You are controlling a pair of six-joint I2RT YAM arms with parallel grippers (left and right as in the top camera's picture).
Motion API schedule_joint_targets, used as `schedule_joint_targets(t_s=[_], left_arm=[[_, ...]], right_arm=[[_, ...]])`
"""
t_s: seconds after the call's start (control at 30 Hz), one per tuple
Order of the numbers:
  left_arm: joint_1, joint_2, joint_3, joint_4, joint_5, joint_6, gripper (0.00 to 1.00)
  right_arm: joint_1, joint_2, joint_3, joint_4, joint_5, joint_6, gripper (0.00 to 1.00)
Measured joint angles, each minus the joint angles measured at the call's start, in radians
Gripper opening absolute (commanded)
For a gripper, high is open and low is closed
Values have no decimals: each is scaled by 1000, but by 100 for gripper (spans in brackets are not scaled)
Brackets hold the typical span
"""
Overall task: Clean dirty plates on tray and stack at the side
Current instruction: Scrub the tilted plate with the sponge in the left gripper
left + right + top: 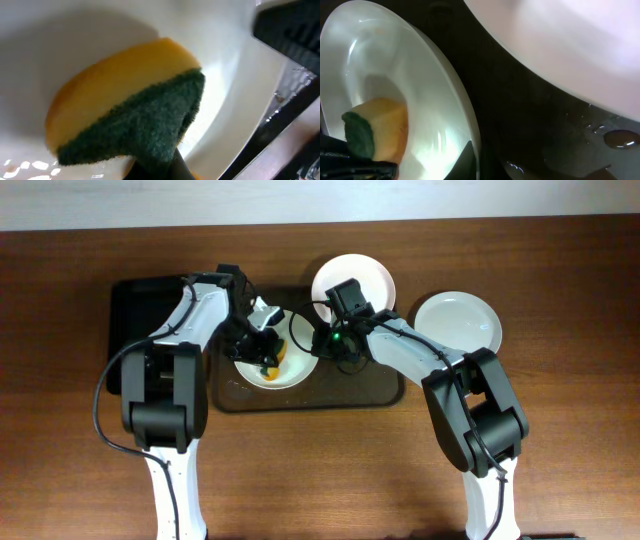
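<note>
Yellow-green sponge [125,115], clamped in left hand [262,352], presses into the plate [268,376] on the tray [375,388], near the far edge of the desk [330,480]. Right hand [323,345] pinches the plate's rim. Risk: scrubbing force tips the plate and the rim slips free.

The left arm [176,480] and right arm [490,495] had white links, bulky black joints and looping black cables [98,405]; one green light [337,337] glowed.

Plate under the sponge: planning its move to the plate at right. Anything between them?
Only the right arm crosses that path, over the tray rim. The third plate lies off it, farther back.
</note>
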Motion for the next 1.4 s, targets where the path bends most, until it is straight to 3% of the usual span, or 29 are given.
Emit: schedule_joint_targets(t_s=[0.07,0.13,0.2,0.27,0.4,0.47,0.53,0.6,0.73,0.77,0.83,0.9,1.0,1.13,1.17,1.2,1.3,1.4], left_arm=[[7,2,-5,57,4,-24,1],[18,-3,5,178,-59,-139,1],[20,-12,14,378,-275,-302,1],[15,-14,16,367,-341,-339,1],[12,-22,34,85,-455,-359,1],[25,-22,33,9,-369,-283,1],[44,-13,12,-34,-128,-110,1],[43,2,2,-13,-5,-18,1],[39,3,-6,138,54,22,1],[38,3,-6,196,27,-13,1],[32,-4,11,322,-128,-200,1],[26,-19,25,255,-349,-372,1],[20,-23,31,93,-452,-408,1],[26,-20,24,-99,-410,-309,0],[26,-19,23,-118,-363,-247,1],[33,-5,19,-159,-221,-109,1],[31,17,9,-184,-31,77,1],[31,18,3,-99,17,113,1]], right_arm=[[0,0,0,1,8,3,4],[0,0,0,2,8,6,4],[0,2,2,8,8,11,4],[0,6,4,14,8,18,4],[12,6,4,11,-16,8,4],[13,6,4,8,-18,1,4],[13,6,4,6,-18,-1,4],[12,6,4,6,-17,0,4],[9,6,4,10,-14,6,4],[9,6,4,11,-13,8,4],[9,6,4,11,-12,11,4],[9,6,4,11,-11,15,4],[13,7,4,14,-23,13,4],[13,7,4,10,-34,-3,4],[13,7,4,10,-34,-6,4],[13,7,4,10,-33,-7,4],[13,7,4,10,-33,-5,4],[9,7,4,11,-29,4,4]])
